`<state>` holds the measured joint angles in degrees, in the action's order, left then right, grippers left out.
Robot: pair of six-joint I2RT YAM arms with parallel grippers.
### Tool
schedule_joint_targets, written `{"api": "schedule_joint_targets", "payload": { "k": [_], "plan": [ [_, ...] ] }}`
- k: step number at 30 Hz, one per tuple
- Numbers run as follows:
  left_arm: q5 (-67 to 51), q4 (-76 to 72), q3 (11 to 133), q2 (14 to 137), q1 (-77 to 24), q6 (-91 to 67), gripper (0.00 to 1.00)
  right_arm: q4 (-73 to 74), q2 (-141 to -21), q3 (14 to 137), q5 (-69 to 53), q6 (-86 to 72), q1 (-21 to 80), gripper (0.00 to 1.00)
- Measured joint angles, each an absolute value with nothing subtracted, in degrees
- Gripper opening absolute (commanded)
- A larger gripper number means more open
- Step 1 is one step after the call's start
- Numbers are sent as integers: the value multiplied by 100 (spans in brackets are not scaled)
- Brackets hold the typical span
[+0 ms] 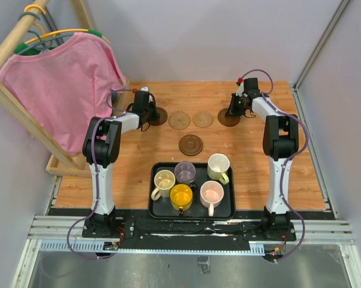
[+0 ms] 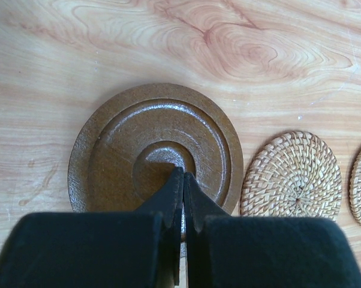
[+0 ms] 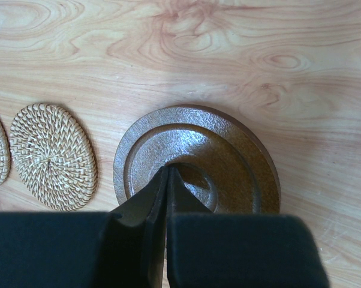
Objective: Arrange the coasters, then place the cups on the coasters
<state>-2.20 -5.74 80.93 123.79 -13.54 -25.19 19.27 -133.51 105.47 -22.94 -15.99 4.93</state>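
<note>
Wood-grain tabletop [image 1: 255, 158], far part: four round coasters in a row, none touching. Left dark brown coaster [image 2: 108, 156], glossy and faintly pebbled, stepped in concentric rings round a sunken centre. Left tan coaster [image 2: 291, 175] just beside it, flat, coiled basket weave. Right tan coaster [image 3: 53, 156], same weave. Right dark brown coaster [image 3: 228, 162], same ringed moulding. Third dark brown coaster [image 1: 190, 144] lying alone, nearer than the row, between it and the tray. Left gripper [image 2: 181, 174]: black fingers clenched flat together, grasping nothing, tips at the left dark brown coaster's central recess. Right gripper [image 3: 167, 171]: likewise clenched and empty-handed, tips at the right dark brown coaster's centre. Black rectangular tray [image 1: 153, 207], rounded corners, at the near edge, holding five smooth handled mugs upright: cream-beige mug [image 1: 164, 180], translucent grey-purple mug [image 1: 185, 172], pale yellow-green mug [image 1: 218, 166], yellow mug [image 1: 181, 195], pale pink mug [image 1: 211, 193]. Pink T-shirt [image 1: 60, 84] on a hanger, wooden rack, far left.
</note>
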Motion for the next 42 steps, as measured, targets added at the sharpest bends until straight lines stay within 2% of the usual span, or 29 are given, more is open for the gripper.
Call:
{"api": "schedule_joint_targets", "payload": {
  "k": [18,24,30,42],
  "plan": [
    [-47,-475,7791,12121,-1455,-2582,0,1559,-13082,10014,-2307,-1597,633,1],
    [43,-333,7780,12064,-1476,-2580,0,1562,-13074,10009,-2307,-1586,633,1],
    [152,-239,7782,12038,-1481,-2576,0,1737,-13074,10097,-2298,-1470,635,5],
    [716,346,8064,12038,-1485,-2423,0,2112,-13072,10230,-2276,-1284,637,4]
  ]
}}
